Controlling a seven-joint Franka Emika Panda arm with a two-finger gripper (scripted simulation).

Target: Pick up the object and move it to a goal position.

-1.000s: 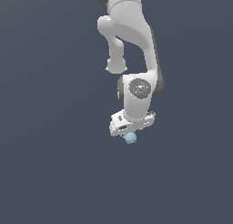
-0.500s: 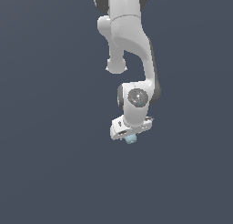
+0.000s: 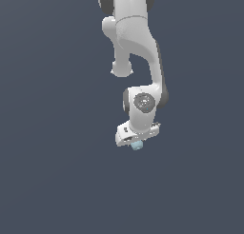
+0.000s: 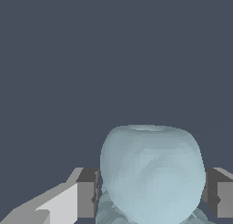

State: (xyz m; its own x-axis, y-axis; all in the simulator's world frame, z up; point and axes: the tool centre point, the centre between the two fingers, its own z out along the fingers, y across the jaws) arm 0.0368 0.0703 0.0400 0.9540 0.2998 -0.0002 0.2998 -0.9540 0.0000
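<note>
The object (image 3: 137, 145) is a small pale light-blue lumpy blob. In the exterior view it hangs just under the white hand of the arm, near the picture's middle. My gripper (image 3: 137, 142) is shut on it. In the wrist view the object (image 4: 152, 173) bulges large between the two fingers (image 4: 86, 193), which press on its two sides. No goal marker shows in either view.
Only a plain dark grey-blue background surrounds the white arm (image 3: 136, 47) in both views. No table edge, container or other object shows.
The wrist and hand have sunk slightly in the exterior view, while the blob stayed in place. Most of that shift came before half a second ago.
</note>
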